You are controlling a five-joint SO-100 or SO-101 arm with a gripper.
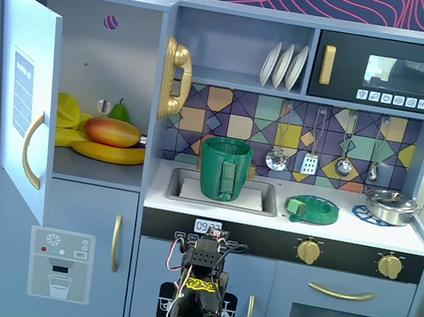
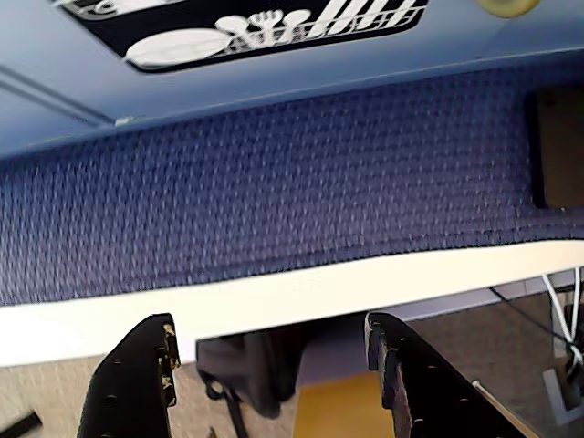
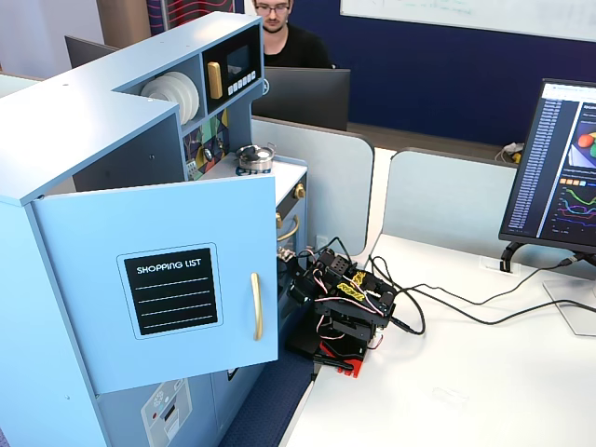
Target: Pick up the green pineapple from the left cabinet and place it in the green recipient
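Fixed view, front of the toy kitchen:
- The left cabinet [image 1: 124, 53] stood open, door [image 1: 26, 93] swung towards the left.
- On its shelf I logged a mango [image 1: 112, 132] on a banana [image 1: 110, 154]. Behind them rose a small green pointed tip [image 1: 119, 111]. I could not tell whether it was the pineapple.
- The green pot [image 1: 224, 167], tall, dark, with a strap handle, stood upright in the sink [image 1: 268, 191].
- The arm [image 1: 197, 287] sat folded low, below the counter.

Wrist view:
- The gripper [image 2: 271, 328] had its fingers wide apart and held nothing, over a blue woven mat [image 2: 274, 201].

Fixed view, side:
- The arm [image 3: 345, 307] crouched on the white table [image 3: 466, 391] beside the kitchen. The shelf's contents were hidden.
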